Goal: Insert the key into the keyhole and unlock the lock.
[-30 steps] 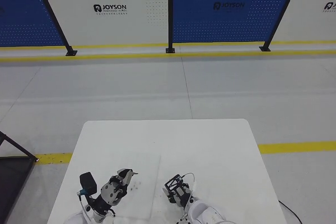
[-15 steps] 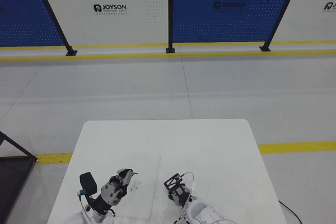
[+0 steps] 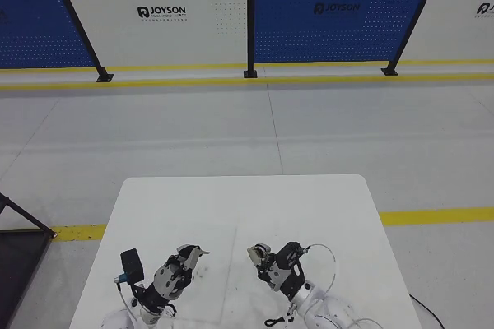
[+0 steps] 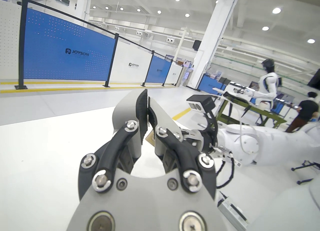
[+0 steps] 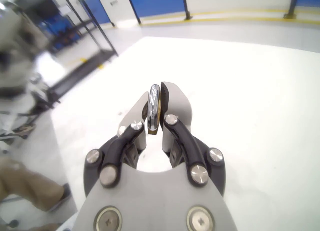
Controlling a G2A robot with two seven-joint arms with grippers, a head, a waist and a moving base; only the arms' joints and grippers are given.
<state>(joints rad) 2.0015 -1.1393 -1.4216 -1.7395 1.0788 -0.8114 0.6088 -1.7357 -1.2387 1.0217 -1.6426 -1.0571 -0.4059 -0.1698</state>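
Observation:
My right gripper (image 3: 258, 253) is shut on a padlock (image 5: 153, 109) with a brass body and a silver shackle, held edge-on between its fingers (image 5: 175, 101) just above the white table (image 3: 296, 210). My left gripper (image 3: 197, 252) hovers near the table's front left, a short gap from the right one, and the two point toward each other. Its pads (image 4: 143, 109) are pressed together. In the top view a thin tip that looks like the key (image 3: 204, 250) sticks out past them. The right arm (image 4: 240, 142) lies to the right of the left fingers.
The table's far half and right side (image 3: 329, 222) are bare. A black metal rack (image 3: 8, 218) stands off the table's left edge. Both grippers are close to the table's near edge.
My right arm has swung up and forward, turning its gripper and the padlock toward the left gripper. The left gripper has shifted slightly to the right.

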